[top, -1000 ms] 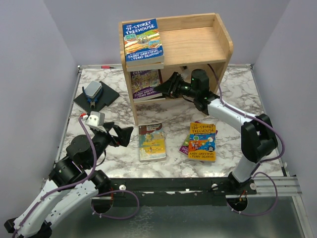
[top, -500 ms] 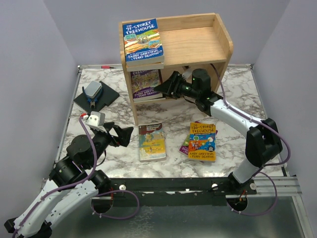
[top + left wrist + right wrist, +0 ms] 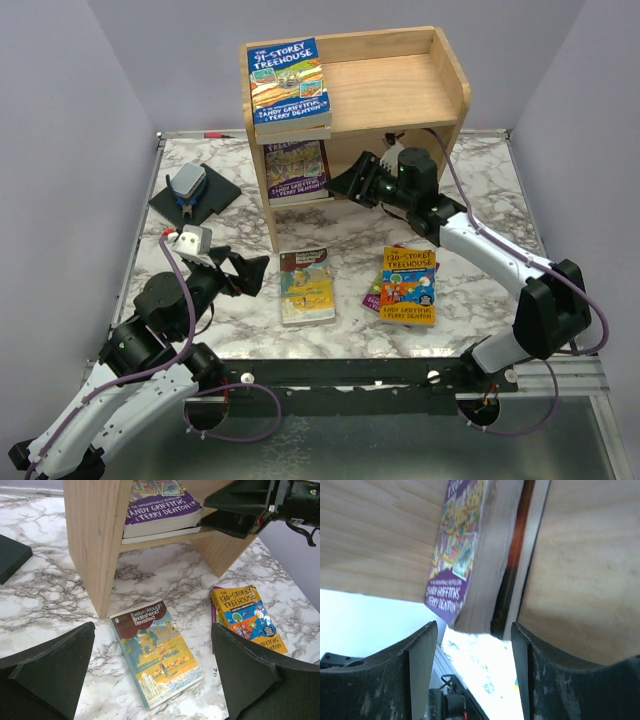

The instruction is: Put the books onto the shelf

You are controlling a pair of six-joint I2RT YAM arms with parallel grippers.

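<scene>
On veined marble tabletop [image 3: 340, 225], boxy pale-wood shelf [image 3: 400, 85], thin rectangular books [image 3: 409, 285]

pale lilac walls [image 3: 60, 100] on three sides, white marble-patterned table [image 3: 480, 180] with dark veins, metal rail [image 3: 580, 372] along near edge

Wooden shelf [image 3: 392, 92] upright at 12 o'clock. Blue book [image 3: 289, 86] flat on top, purple book [image 3: 296, 171] on lower tier. Orange book [image 3: 409, 284] at 4 o'clock, flat on another purple book [image 3: 371, 297].

shelf [image 3: 392, 92] top open (right side), books [image 3: 296, 171] below
</scene>
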